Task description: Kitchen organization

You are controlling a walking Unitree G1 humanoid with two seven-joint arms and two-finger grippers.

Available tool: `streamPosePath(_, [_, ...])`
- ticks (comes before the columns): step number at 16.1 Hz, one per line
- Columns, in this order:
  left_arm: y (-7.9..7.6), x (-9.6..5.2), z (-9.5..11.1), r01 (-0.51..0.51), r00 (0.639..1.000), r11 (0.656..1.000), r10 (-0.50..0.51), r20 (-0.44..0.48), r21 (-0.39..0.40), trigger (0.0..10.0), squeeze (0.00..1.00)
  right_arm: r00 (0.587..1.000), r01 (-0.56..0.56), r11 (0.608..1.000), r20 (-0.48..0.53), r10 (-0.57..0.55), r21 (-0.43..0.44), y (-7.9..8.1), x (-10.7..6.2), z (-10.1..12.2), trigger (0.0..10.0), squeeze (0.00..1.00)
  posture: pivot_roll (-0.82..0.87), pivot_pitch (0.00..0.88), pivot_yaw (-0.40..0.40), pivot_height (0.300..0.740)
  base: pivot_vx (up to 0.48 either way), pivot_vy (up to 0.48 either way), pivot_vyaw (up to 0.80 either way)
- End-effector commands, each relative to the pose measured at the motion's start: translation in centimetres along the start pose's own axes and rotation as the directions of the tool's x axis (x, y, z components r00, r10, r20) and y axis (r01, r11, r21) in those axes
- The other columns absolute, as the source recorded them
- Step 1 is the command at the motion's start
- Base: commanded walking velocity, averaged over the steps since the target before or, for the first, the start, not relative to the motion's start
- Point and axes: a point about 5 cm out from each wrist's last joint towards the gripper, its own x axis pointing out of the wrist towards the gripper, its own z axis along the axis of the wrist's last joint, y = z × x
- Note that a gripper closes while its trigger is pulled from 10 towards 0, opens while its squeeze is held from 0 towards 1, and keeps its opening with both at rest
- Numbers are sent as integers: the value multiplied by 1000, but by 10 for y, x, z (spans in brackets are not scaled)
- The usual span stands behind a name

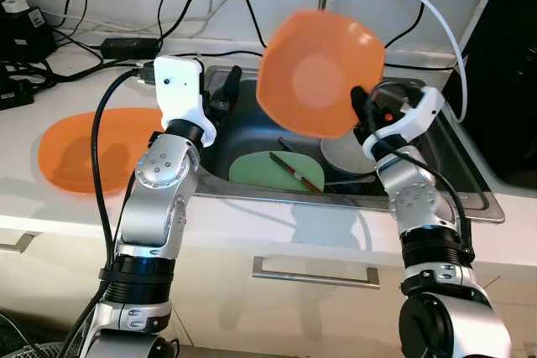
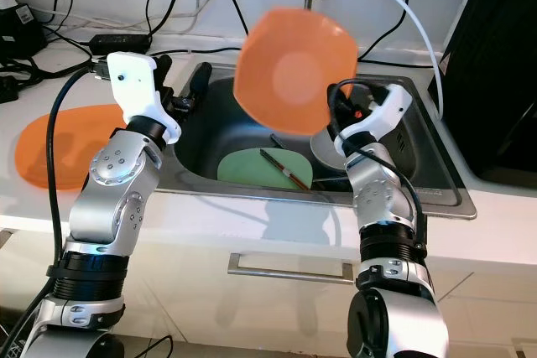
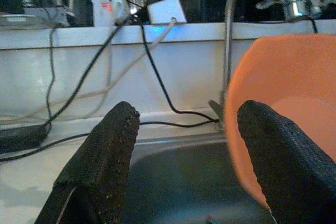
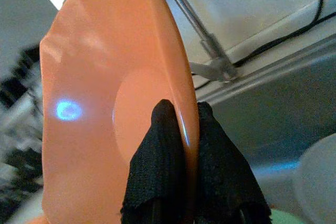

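Right gripper (image 4: pixel 181 145) pinches the orange plate's (image 1: pixel 319 69) rim, lifting it above the sink (image 1: pixel 252 136) (green plate (image 1: pixel 264 169) below); left gripper (image 3: pixel 184 150) spread wide, nothing held.

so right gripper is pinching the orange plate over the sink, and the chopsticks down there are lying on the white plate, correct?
Not quite. In the left eye view the chopsticks lie on the green plate, not the white plate beside it. The rest holds: the right gripper pinches the orange plate over the sink.
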Motion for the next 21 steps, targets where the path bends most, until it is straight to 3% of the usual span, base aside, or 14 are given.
streamPosePath(1, [-9, 2, 2, 67, 998, 998, -67, -23, 3, 10000, 0, 1000, -9, 993, 26, 12, -117, 7, 4, 7, 10000, 0, 99, 0, 1, 740, 0, 0, 0])
streamPosePath(3, [-15, 1, -4, 122, 988, 992, -124, -96, -22, 10000, 0, 1000, 4, 976, 31, 3, -216, 8, 5, 6, 10000, 0, 99, 0, 1, 740, 0, 0, 0])
streamPosePath(5, [-25, -5, -17, 219, 950, 973, -228, -213, -68, 10000, 0, 999, 15, 903, 44, 5, -430, 11, 5, 7, 10000, 0, 99, 0, 3, 740, 0, 0, 0])
streamPosePath(6, [-33, -13, -25, 298, 910, 950, -314, -272, -96, 10000, 0, 999, -3, 831, 34, 26, -556, 14, 5, 4, 10000, 0, 100, 0, 2, 740, 0, 0, 0])
streamPosePath(8, [-40, -23, -34, 389, 853, 918, -390, -347, -77, 10000, 0, 999, -14, 818, 29, 37, -575, 16, 5, 1, 10000, 0, 101, 0, 3, 740, 0, 0, 0])
streamPosePath(9, [-40, -25, -35, 395, 844, 915, -396, -361, -82, 10000, 0, 999, -17, 809, 28, 42, -588, 16, 6, 0, 10000, 0, 101, 0, 3, 740, 0, 0, 0])
streamPosePath(11, [-37, -31, -40, 427, 803, 901, -419, -424, -82, 10000, 0, 998, -50, 736, 3, 70, -675, 20, 6, -6, 10000, 0, 104, 0, 6, 740, 0, 0, 0])
streamPosePath(17, [-33, -40, -41, 434, 779, 898, -417, -469, -77, 10000, 0, 996, -85, 663, -47, 75, -744, 18, 4, -22, 10000, 0, 112, 0, 8, 740, 0, 0, 0])
streamPosePath(18, [-31, -43, -41, 435, 770, 896, -418, -483, -82, 10000, 0, 994, -106, 626, -68, 85, -772, 18, 3, -28, 10000, 0, 115, 0, 11, 740, 0, 0, 0])
streamPosePath(21, [-28, -51, -44, 449, 748, 890, -427, -508, -87, 10000, 0, 993, -118, 614, -79, 90, -780, 19, 2, -34, 10000, 0, 115, 0, 19, 740, 0, 0, 0])
